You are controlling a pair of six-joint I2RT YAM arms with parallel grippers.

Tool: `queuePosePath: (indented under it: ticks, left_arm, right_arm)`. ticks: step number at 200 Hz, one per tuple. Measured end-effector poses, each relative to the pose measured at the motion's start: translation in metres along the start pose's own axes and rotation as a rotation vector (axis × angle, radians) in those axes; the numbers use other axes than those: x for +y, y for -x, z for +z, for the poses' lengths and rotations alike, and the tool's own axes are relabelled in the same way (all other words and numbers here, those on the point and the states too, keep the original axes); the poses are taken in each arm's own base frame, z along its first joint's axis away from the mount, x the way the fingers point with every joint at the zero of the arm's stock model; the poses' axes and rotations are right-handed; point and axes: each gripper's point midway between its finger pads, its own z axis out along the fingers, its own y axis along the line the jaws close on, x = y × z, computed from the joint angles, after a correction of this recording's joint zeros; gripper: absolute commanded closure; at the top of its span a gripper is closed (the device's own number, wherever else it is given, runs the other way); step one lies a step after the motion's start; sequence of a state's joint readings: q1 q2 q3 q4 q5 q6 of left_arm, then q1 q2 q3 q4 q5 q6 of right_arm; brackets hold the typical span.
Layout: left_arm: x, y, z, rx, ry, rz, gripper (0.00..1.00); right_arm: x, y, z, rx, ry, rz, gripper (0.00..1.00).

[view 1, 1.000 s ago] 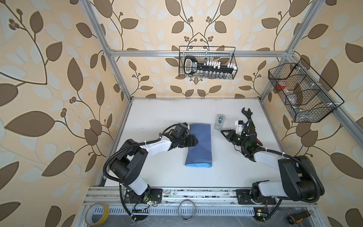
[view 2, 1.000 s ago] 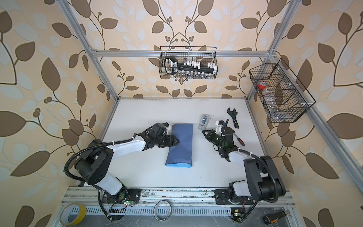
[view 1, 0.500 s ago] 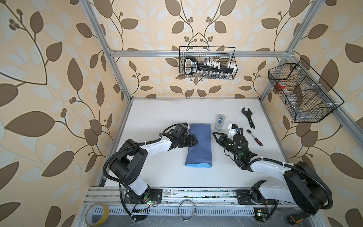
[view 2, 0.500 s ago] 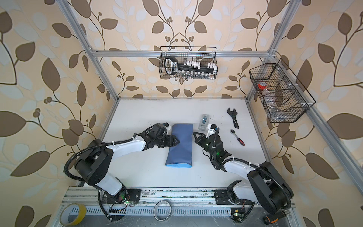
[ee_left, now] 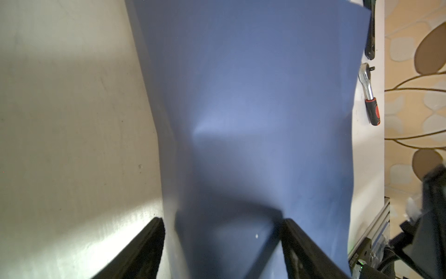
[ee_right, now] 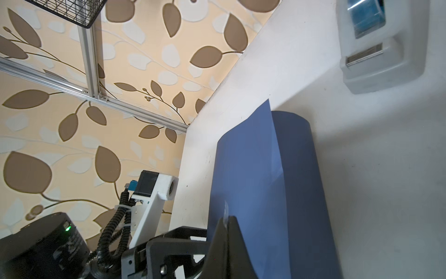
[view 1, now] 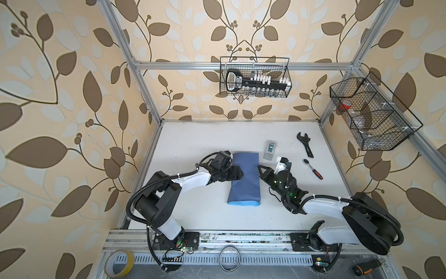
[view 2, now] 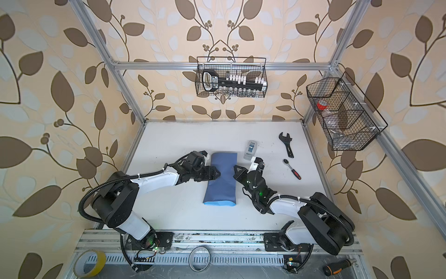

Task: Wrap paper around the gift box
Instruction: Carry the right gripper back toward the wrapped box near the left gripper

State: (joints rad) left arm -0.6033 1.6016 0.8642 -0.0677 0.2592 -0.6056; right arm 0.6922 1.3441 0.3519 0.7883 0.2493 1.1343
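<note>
Taping paper (view 1: 245,180) seam, tabletop (view 1: 205,140) centre.
Straddling it with spread left gripper (view 1: 239,173), pinching tape strip (ee_right: 225,209) in shut right gripper (ee_right: 227,221); risking unheld overlap springing open.

No text legible in any view. Closest candidates, all unreadable: a white label (view 1: 237,79) with dark print on the black handle end of a socket rail (view 1: 265,85), lying in the wire basket (view 1: 255,57) hung at upper centre of the frame in both top views, lettering too small to make out. A short line of pale capital letters on a black bracket (ee_left: 353,259) in the left wrist view, blurred past reading. Faint grey print on a round black motor housing (ee_right: 70,241) in the right wrist view, next to a small green light (ee_right: 68,227), equally illegible.
</note>
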Motion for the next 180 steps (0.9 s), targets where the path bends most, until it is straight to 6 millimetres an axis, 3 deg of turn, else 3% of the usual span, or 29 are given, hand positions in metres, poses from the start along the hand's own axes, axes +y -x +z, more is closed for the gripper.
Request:
queuePosePath:
  ticks: [180]
  left_arm:
    - [0.001, 0.001, 0.0, -0.003, 0.005, 0.001, 0.23]
  right_arm:
    - [-0.029, -0.014, -0.009, -0.205, -0.137, 0.077, 1.0]
